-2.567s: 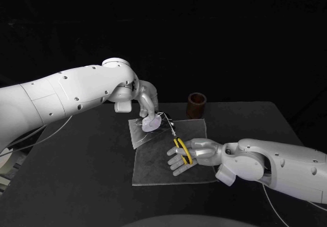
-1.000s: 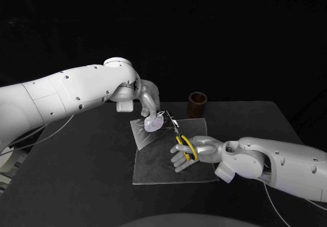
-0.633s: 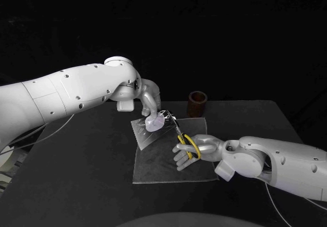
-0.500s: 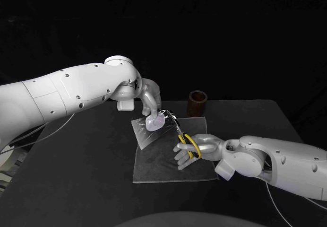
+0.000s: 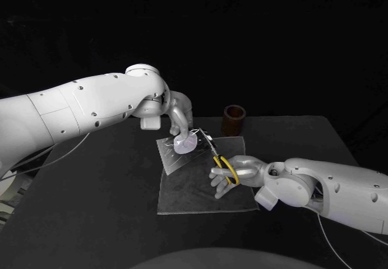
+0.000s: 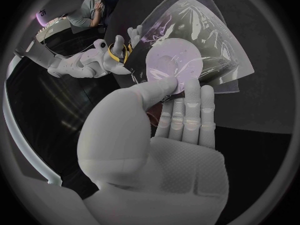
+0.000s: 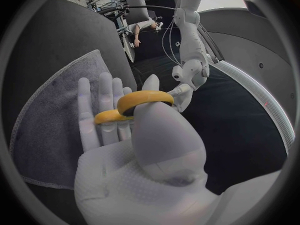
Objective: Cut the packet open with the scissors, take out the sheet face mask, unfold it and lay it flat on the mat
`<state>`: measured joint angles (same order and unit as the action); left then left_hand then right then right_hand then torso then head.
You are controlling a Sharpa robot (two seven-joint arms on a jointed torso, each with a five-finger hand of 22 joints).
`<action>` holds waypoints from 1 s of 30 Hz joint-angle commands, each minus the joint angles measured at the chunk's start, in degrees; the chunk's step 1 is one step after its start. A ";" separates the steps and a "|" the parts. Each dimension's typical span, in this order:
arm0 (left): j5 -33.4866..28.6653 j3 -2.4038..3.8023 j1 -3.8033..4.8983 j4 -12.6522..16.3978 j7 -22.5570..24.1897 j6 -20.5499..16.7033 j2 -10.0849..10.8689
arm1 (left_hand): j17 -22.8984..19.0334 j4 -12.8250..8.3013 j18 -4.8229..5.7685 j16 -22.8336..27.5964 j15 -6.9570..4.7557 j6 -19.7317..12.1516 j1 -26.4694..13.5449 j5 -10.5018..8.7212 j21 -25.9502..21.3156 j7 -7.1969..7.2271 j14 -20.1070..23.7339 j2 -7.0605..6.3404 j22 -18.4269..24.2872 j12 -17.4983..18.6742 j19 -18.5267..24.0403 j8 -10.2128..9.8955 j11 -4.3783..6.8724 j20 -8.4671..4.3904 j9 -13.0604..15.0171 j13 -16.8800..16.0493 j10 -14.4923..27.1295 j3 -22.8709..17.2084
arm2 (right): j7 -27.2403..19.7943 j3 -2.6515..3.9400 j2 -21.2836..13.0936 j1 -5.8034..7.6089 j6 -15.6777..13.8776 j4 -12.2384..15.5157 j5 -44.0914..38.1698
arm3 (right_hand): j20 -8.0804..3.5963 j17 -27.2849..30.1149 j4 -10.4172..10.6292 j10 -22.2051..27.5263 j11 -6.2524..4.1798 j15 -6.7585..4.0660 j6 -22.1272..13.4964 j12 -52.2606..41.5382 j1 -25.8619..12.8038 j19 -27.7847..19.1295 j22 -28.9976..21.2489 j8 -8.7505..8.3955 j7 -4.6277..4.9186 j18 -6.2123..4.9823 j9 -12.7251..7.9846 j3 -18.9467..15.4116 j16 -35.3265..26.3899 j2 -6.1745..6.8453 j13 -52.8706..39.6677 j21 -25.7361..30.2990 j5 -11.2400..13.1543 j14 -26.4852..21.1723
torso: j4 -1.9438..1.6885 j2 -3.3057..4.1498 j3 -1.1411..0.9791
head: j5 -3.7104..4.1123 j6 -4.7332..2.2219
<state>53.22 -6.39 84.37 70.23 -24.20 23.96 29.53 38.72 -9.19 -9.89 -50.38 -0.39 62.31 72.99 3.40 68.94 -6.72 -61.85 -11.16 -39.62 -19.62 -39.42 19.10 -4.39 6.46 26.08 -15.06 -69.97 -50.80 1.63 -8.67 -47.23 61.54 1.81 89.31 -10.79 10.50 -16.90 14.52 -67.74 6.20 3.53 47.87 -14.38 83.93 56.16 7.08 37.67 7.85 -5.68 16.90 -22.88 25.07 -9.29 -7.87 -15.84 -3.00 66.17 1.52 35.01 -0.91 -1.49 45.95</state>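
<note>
Nearest you, the right hand grips the scissors by their yellow loops above the grey mat, with the blades reaching up toward the packet. Beyond it, the left hand pinches that packet near its top and hangs it over the mat's far end. I judge you're at the cutting step. Whether the blades have bitten is unclear, and the mask is not yet out, unfolded or laid flat. Count one mat, one pair of scissors, one packet, and one brown cup farthest back.

Black table: grey mat lying flat near the middle, brown cup upright just beyond mat's far corner.
</note>
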 commanded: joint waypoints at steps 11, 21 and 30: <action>1.77 0.02 0.01 0.47 1.81 0.14 0.20 | -0.11 0.06 -0.62 -0.25 -0.37 0.52 -0.10 0.16 0.18 0.09 0.08 0.46 -0.07 -0.24 -0.26 0.20 2.07 -0.21 0.22 -3.23 -5.44 -0.34 | -0.54 0.08 -0.84 0.06 -5.77 0.19 -0.69 | -3.48 -8.03 0.21 -16.86 -5.65 -4.26 5.63 -4.31 3.79 6.09 1.52 1.06 -3.57 -4.85 6.84 -3.61 3.78 -4.61 -6.29 -3.53 -0.11 7.86 | -0.05 0.01 -0.01 | 0.25 -0.10; 1.84 0.01 -0.06 0.93 2.45 -0.65 1.05 | -0.12 0.06 -0.61 -0.26 -0.37 0.53 -0.12 0.16 0.19 0.09 0.08 0.46 -0.07 -0.26 -0.25 0.20 2.07 -0.21 0.26 -3.24 -5.43 -0.36 | -2.02 0.08 -1.49 0.06 -6.62 -0.26 0.52 | -0.44 -10.23 1.15 -8.37 -1.78 -0.88 -0.47 2.51 2.27 0.91 0.02 -5.40 0.51 -4.71 9.95 -3.55 -2.34 -2.71 -6.17 -0.35 -0.87 1.21 | -0.08 0.03 0.06 | 0.68 -0.93; 2.48 0.01 -0.32 1.84 3.60 -0.99 2.32 | -0.15 0.06 -0.60 -0.28 -0.36 0.53 -0.17 0.15 0.20 0.09 0.08 0.46 -0.07 -0.30 -0.24 0.19 2.07 -0.21 0.31 -3.26 -5.42 -0.39 | -5.79 0.11 -2.01 0.06 -7.22 0.12 0.22 | 0.40 -10.72 -0.31 -7.04 -1.00 -0.04 -1.39 5.43 4.12 -0.48 -0.51 -8.08 1.31 -4.83 11.72 -3.27 -5.04 -3.07 -5.35 0.55 -0.94 -0.15 | -0.09 0.02 0.04 | 0.60 -1.24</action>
<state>54.88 -6.41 84.11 71.85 -22.16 23.24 31.75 38.63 -9.08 -9.71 -50.37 -0.45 62.58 72.81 3.27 68.94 -6.69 -61.74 -11.35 -39.64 -19.58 -39.42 19.05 -4.39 6.46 26.31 -15.06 -69.97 -50.90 -0.92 -8.67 -49.14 61.54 -4.77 89.25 -10.66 10.76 -27.58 14.51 -70.61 4.61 3.58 46.85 -9.15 83.87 55.84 6.61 29.83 9.22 -5.34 28.48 -25.03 20.22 -9.35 -13.30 -15.61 -3.67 66.31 1.43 35.04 -0.87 -0.82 44.80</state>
